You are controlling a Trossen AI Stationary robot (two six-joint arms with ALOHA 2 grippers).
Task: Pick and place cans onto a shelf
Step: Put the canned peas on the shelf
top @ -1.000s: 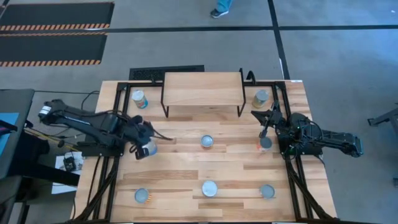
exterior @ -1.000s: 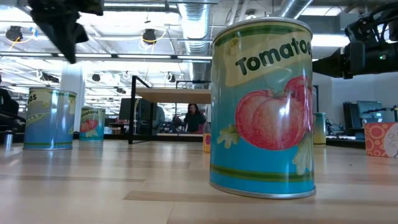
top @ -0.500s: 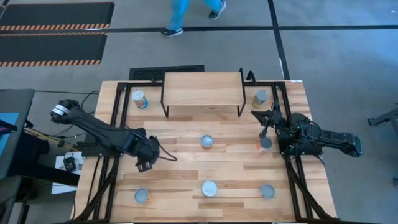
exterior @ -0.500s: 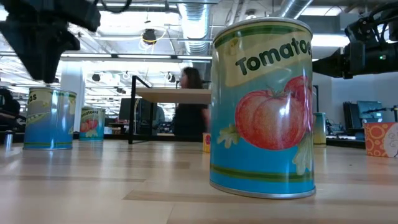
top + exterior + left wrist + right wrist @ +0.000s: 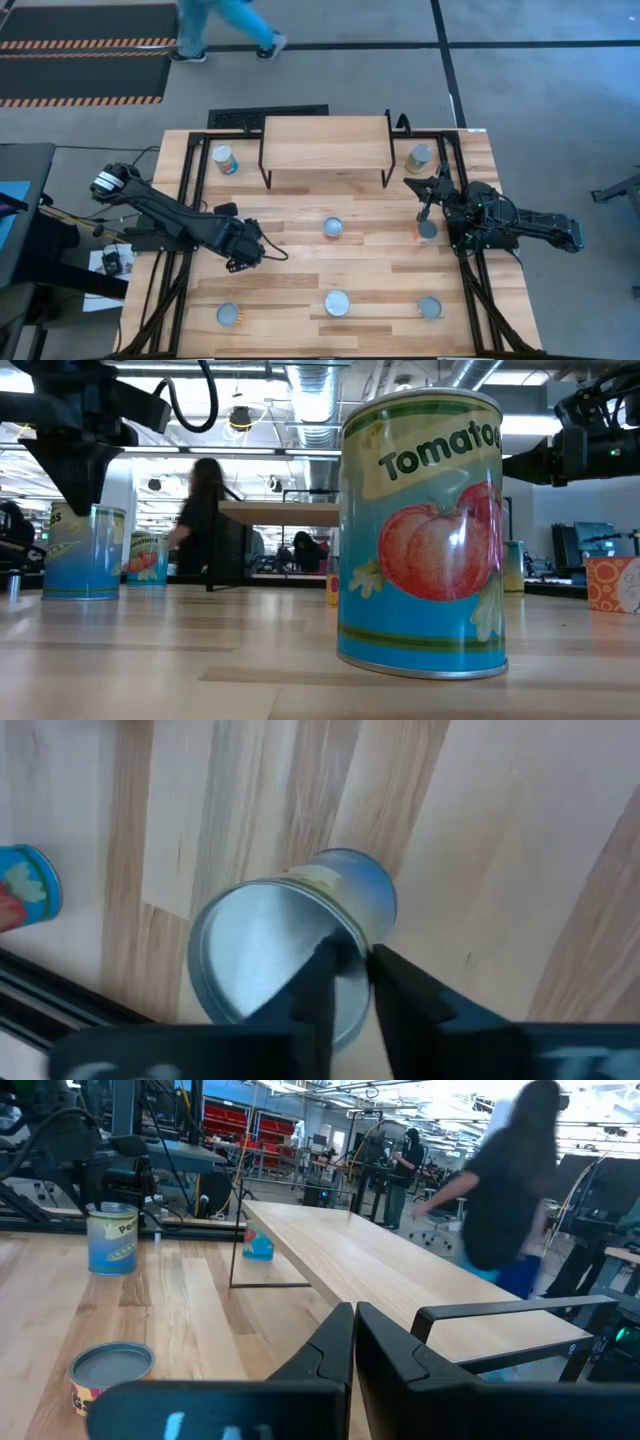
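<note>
My left gripper [image 5: 245,254] points down right over a blue-labelled can [image 5: 85,555] that stands upright on the table's left half. The gripper hides this can in the high view. In the left wrist view the two fingertips [image 5: 352,958] stand a narrow gap apart over the edge of the can's silver top [image 5: 260,955]. My right gripper [image 5: 424,212] is shut and waits above the table's right side, by an orange-red can [image 5: 427,231]. The shelf [image 5: 325,143] stands at the far middle on thin black legs. My left gripper comes at the can from above, its fingers pointing down over the top's rim [image 5: 352,925]. Whether the fingers touch the can, I cannot tell. The can stands upright on the table.
Other cans stand at the far left [image 5: 225,159], far right [image 5: 418,157], middle [image 5: 332,227] and along the near edge [image 5: 228,315], [image 5: 337,303], [image 5: 430,307]. A person [image 5: 225,25] walks on the floor beyond the far edge.
My left gripper has gone toward the table's near edge, then a little to the right and down over the blue can, which it now covers in the high view. The can has stayed where it was. The person has walked leftward past the far edge.
</note>
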